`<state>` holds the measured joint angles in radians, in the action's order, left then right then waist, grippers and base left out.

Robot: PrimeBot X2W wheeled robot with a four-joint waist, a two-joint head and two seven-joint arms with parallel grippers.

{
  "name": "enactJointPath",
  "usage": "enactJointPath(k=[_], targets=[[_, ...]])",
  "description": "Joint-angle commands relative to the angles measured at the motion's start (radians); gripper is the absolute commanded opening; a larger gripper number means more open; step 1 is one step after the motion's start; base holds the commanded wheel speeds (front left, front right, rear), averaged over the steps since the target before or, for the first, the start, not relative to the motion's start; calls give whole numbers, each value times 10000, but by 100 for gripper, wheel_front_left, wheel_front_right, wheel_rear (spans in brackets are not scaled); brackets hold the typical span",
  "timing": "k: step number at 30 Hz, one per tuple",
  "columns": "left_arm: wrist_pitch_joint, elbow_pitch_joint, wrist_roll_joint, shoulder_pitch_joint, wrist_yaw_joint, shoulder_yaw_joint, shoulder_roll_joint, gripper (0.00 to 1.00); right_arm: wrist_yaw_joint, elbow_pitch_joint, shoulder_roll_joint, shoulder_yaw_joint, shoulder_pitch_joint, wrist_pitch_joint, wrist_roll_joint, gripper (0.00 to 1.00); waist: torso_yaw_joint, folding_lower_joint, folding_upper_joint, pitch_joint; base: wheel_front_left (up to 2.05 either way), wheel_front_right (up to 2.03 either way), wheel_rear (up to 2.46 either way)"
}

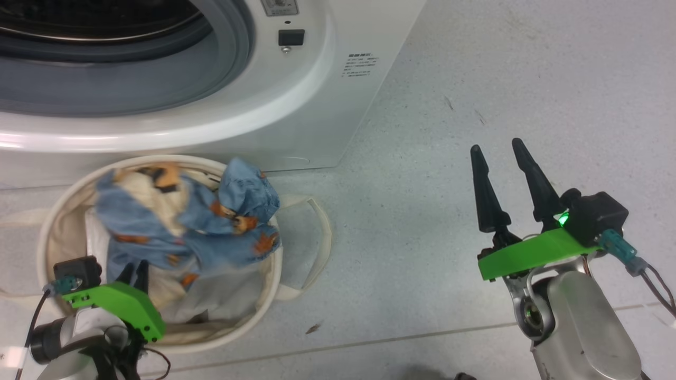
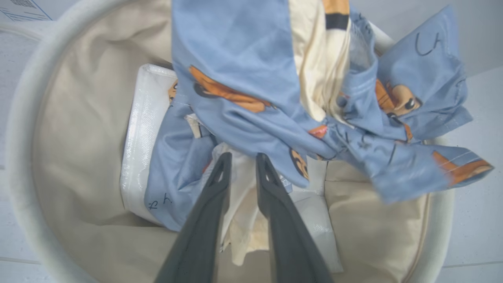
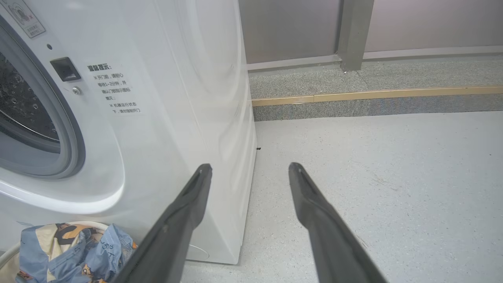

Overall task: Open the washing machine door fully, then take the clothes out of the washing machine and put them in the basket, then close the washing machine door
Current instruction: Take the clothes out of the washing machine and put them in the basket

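The white washing machine (image 1: 317,105) stands at the top with its grey ring (image 1: 158,79) and drum mouth uncovered; the washing machine door is out of view. In front of it sits the cream basket (image 1: 47,221) with the light-blue printed clothes (image 1: 211,221) heaped in it and over its far rim. My left gripper (image 1: 134,272) hangs over the basket's near side. In the left wrist view its fingers (image 2: 243,156) stand slightly apart just under the blurred clothes (image 2: 243,78), gripping nothing. My right gripper (image 1: 496,150) is open over bare floor, to the right of the machine (image 3: 177,118).
A flat white sheet (image 2: 135,137) lies inside the basket wall (image 2: 78,137). One basket handle (image 1: 317,232) loops out to the right. Grey floor (image 1: 449,79) spreads right of the machine. A raised kerb with a yellow strip (image 3: 373,94) runs along the back wall.
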<state>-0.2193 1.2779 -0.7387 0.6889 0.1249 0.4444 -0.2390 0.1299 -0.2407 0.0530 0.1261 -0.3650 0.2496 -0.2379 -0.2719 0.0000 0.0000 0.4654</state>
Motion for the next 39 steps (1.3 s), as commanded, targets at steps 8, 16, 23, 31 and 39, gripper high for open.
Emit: enactJointPath(k=[8,16,23,31,39], targets=[[-259,72,-227,-17,56,-113,-289,100,8,227,-28,201,-60,122,46,100,183,0,0,-321,0,0,0],[-412,-172,161,-154,57,161,-314,100,8,13,-28,277,21,122,18,100,461,0,0,-843,0,0,0],[-422,-2135,888,-736,-118,-671,-748,100,8,-196,-28,323,187,122,-79,100,763,0,0,-1460,0,0,0],[-423,-4590,2235,-1584,-223,-1864,-1011,100,8,-402,-28,400,451,122,-206,100,1148,0,0,-2048,0,0,0],[-424,-7429,3143,-2738,-241,-3676,-970,100,8,-604,-28,645,715,122,-419,100,1488,0,0,-2794,0,0,0]])
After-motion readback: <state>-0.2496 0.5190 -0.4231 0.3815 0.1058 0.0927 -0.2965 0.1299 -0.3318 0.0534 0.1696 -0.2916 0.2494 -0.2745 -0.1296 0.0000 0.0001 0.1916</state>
